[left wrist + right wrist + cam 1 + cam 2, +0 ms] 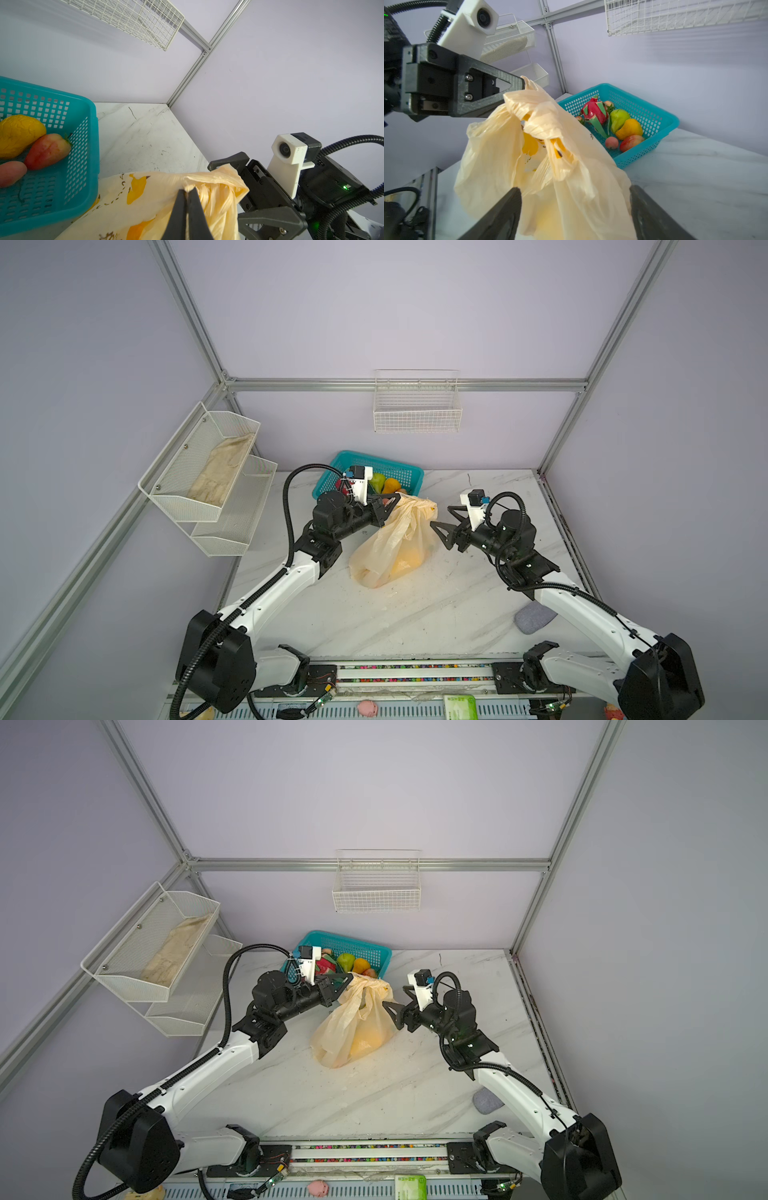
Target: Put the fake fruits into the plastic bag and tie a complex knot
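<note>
One plastic bag [390,547] is found standing on the marble table [415,614] at mid-frame in both top views, just in front of the teal mesh basket [365,456]. Its gathered top is pinched between the closed left fingers [182,207] and held raised, judged so that the mouth is off the table and within reach. The right fingers [506,209] are spread wide with nothing gripped, just beside the bag's right side. They are apparently poised to take a handle strip. Contact cannot be told.

A yellow-orange mass is seen through the film, but its kind cannot be determined. Several fake fruits are noted in the basket: a dragon fruit [593,112], a green pear [618,119], an orange pear [630,128] and smaller red pieces. Loading is judged incomplete, and no finished knot is made out.
</note>
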Motion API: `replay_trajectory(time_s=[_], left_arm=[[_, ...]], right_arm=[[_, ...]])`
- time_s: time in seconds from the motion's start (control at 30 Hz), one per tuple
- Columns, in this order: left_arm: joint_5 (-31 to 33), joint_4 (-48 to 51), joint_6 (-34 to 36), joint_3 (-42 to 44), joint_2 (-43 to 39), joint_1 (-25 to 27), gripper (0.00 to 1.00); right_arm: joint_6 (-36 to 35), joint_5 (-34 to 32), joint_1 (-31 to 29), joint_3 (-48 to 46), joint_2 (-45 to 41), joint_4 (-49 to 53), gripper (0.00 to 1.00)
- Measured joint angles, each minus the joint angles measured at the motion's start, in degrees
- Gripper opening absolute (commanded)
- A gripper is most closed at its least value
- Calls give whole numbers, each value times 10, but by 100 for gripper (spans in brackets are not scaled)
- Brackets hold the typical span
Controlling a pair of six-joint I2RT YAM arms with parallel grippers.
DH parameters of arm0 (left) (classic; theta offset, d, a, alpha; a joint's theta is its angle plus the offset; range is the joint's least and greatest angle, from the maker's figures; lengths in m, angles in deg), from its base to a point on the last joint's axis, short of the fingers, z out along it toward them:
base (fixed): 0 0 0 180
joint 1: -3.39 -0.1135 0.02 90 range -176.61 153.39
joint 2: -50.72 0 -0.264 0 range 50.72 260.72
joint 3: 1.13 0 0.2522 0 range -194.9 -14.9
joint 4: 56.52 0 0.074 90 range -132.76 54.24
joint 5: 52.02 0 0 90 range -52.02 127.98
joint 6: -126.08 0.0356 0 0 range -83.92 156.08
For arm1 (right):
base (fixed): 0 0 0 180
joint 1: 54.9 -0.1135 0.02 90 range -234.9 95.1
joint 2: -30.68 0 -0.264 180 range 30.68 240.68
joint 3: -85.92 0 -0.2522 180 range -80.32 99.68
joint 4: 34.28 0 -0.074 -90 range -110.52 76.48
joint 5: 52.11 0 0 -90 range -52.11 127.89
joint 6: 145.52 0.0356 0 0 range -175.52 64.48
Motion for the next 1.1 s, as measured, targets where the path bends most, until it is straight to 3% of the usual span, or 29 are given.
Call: replay_trajectory(time_s=[0.07, 0.27, 0.47, 1.1], left_arm=[[0, 0, 0, 0, 0, 0, 0], [0, 0, 0, 0, 0, 0, 0], [-1, 0, 0, 0, 1, 0, 0], [-2, 0, 0, 0, 2, 0, 0]], right_arm=[[28, 16, -2, -9, 2, -6, 60], [97, 42, -31, -19, 32, -57, 53], [142, 18, -38, -19, 59, -100, 48], [162, -6, -38, 2, 106, -150, 36]])
